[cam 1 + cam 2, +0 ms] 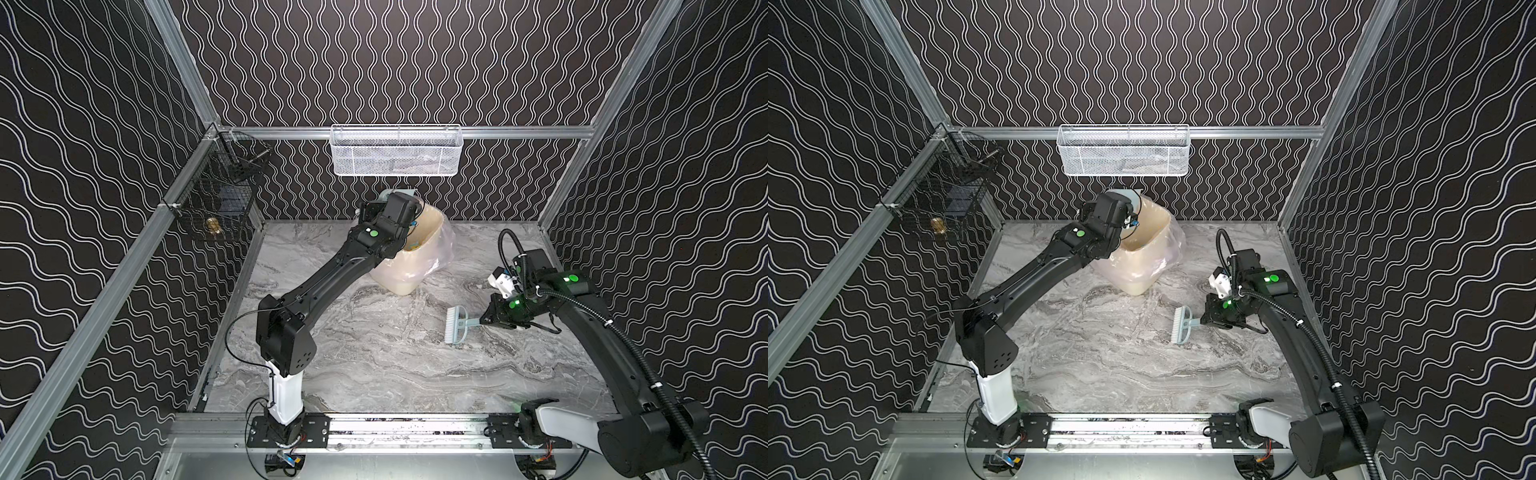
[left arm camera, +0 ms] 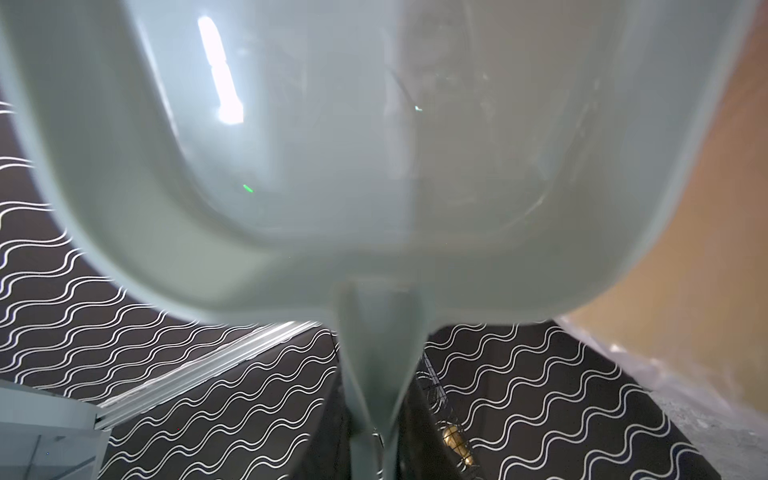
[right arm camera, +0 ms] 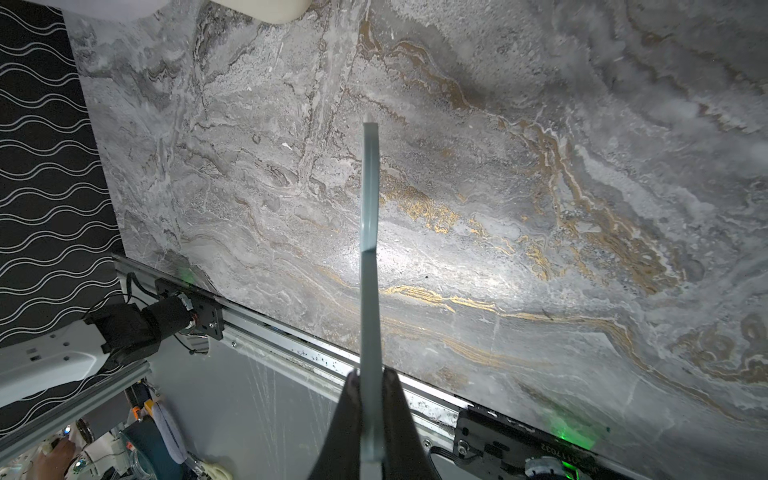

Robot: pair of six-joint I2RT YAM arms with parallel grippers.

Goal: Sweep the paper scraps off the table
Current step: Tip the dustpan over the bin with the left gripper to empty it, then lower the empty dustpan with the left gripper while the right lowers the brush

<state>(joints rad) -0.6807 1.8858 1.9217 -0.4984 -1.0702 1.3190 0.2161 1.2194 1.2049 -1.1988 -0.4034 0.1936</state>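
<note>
Paper scraps (image 1: 414, 246) show only as a fleck of yellow and blue inside the mouth of the cream bin (image 1: 399, 270), just below and ahead of the left claw (image 2: 372, 451). None shows on the bare marble of the counter (image 1: 374, 374) in any view, so I judge the sweeping done and the emptying in hand.

The left claw is clenched on the handle of the pale blue dustpan (image 2: 374, 166). The pan rises steeply from the claw over the bin's rim, most likely so that its load slides off into the bin. The pan face turned toward the left wrist camera looks bare, though that picture is blurred. A clear bag liner (image 1: 444, 245) is bunched around the bin on the side away from this claw.

Well apart from all this, the right claw (image 3: 371, 376) pinches the handle of the brush (image 1: 457, 328). Its white bristles stand out ahead of the claw, low over the counter; I cannot tell whether they touch it. Held off to the side, the brush is out of the other arm's way while the pan is tipped.
</note>
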